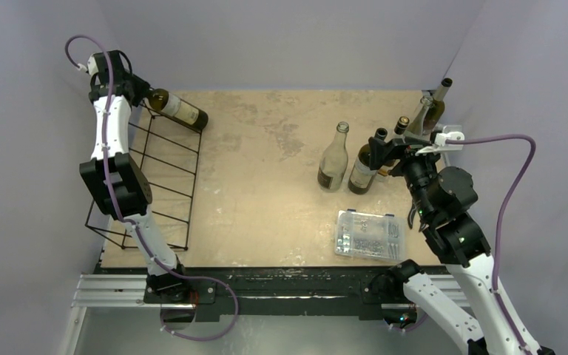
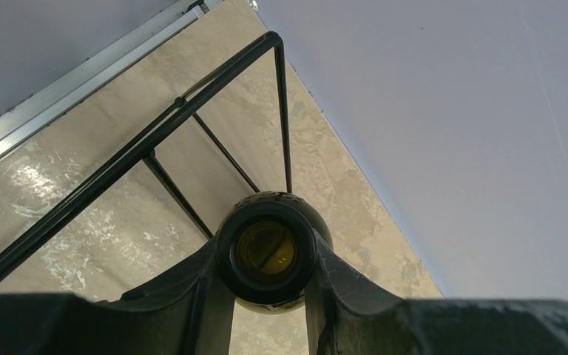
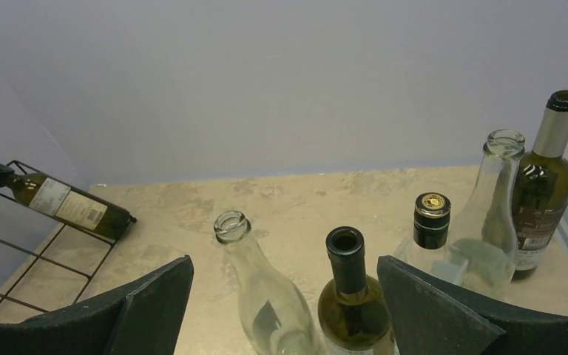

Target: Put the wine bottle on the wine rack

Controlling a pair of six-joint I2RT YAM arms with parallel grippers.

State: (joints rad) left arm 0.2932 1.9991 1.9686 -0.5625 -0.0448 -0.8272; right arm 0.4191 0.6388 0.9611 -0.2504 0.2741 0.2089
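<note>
Tan tabletop (image 1: 266, 163), lilac walls (image 1: 288, 44); left gripper (image 1: 140, 94) tight on wine bottle (image 1: 181, 110) at ten o'clock, right gripper (image 3: 282, 266) agape.

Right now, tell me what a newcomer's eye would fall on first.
The left gripper, far left, clamps a green wine bottle by its neck, slanted over the far end of the wine rack. Five upright bottles cluster at the far right, before the open right gripper.
</note>
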